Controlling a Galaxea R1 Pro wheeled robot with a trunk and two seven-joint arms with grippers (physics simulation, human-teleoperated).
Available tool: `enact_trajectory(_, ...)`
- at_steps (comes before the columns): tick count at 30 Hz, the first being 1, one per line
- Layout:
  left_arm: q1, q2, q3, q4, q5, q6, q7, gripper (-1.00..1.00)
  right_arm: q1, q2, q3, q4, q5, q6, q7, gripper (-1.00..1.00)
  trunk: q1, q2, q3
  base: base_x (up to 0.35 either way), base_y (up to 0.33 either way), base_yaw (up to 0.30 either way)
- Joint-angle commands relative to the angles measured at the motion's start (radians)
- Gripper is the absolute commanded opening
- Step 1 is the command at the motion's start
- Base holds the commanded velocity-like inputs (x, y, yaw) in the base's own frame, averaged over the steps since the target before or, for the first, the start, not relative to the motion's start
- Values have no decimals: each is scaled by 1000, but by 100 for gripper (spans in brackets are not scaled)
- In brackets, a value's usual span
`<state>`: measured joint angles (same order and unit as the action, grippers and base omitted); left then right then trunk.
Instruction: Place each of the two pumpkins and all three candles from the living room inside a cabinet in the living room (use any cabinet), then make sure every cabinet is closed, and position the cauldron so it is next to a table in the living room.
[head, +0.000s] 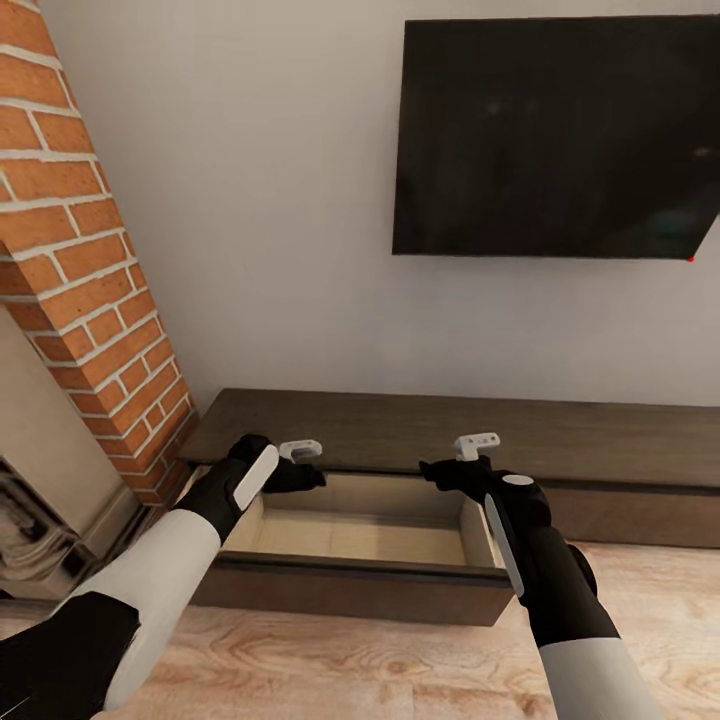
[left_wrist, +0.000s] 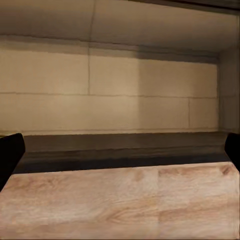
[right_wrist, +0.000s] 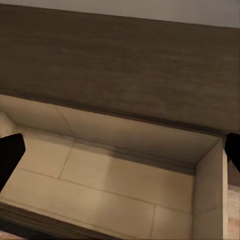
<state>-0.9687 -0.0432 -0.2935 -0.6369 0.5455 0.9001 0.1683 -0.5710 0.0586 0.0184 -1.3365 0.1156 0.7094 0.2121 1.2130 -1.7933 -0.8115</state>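
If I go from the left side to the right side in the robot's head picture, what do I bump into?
Brick fireplace → left gripper → open drawer of the cabinet → right gripper → TV up on the wall.

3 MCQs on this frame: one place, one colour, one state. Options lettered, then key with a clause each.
1. Where does the TV hang?
A. above the cabinet
B. on the brick fireplace
C. on the floor

2. What colour is the open drawer inside?
A. red
B. light beige
C. black

3. What does the drawer hold?
A. two pumpkins
B. three candles
C. nothing visible

Key: 1 A, it is wall-mounted over the low unit. 2 B, pale panels line it. 3 C, its bottom looks bare in the head and right wrist views.
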Motion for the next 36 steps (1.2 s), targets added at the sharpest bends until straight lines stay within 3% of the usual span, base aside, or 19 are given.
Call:
enact_trajectory(1, 26, -1, 0, 9, 67, -38, -1, 100, 3, 0, 0, 6, 0, -40, 4, 100, -4, 7, 3, 0, 0, 0)
enact_trajectory(4, 41, 5, 0, 13, 118, -77, -2, 100, 5, -1, -1, 7, 3, -61, 5, 100, -15, 28, 13, 0, 0, 0)
enact_trajectory(5, 45, -16, -2, 8, 133, -88, -1, 100, 12, -9, -3, 4, 9, -56, 5, 100, -19, 35, 16, 0, 0, 0)
enact_trajectory(36, 45, -17, -1, 2, 136, -75, 0, 100, 40, -8, -2, 28, 4, -51, 6, 100, -138, 252, 113, 0, 0, 0)
